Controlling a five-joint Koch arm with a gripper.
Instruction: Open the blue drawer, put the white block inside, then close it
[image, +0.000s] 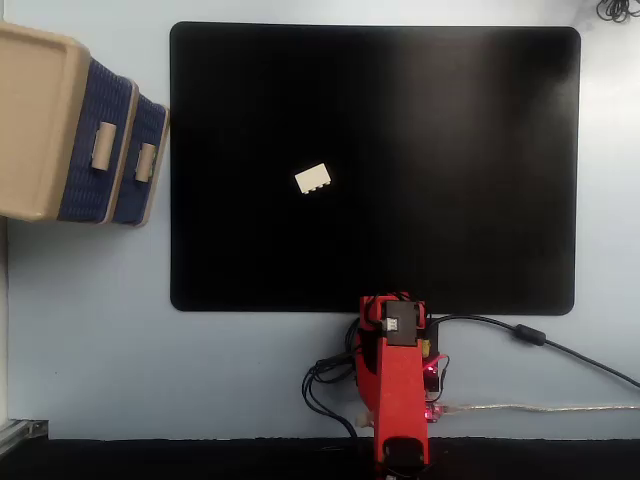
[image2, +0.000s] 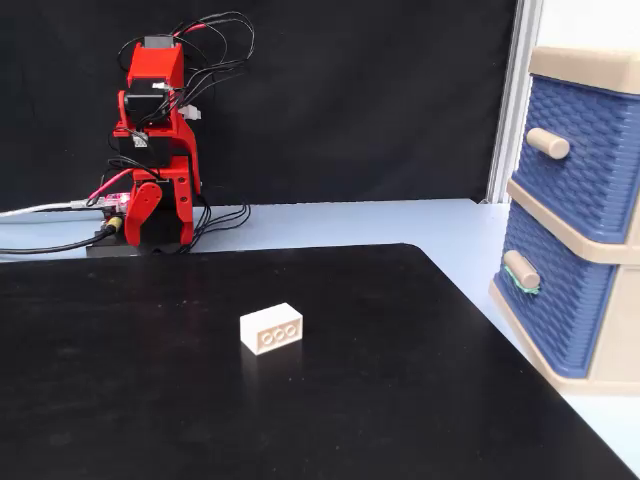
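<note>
The white block (image: 313, 179) (image2: 272, 328) lies alone on the black mat (image: 450, 150) (image2: 300, 420), studs along one edge. The blue drawer (image: 150, 160) (image2: 545, 300) is the bottom one of the beige unit (image: 35, 120) (image2: 610, 245) at the mat's edge. Its front is pushed in and its beige handle (image2: 520, 270) sticks out. My red arm is folded over its base, far from both. My gripper (image: 400, 460) (image2: 165, 235) hangs down by the base with nothing in it. Its jaws stand part open.
An upper blue drawer (image: 98, 145) (image2: 575, 150) sits above the task drawer, also pushed in. Black and white cables (image: 520, 335) (image2: 40, 225) trail from the arm's base across the pale tabletop. A dark backdrop stands behind the arm.
</note>
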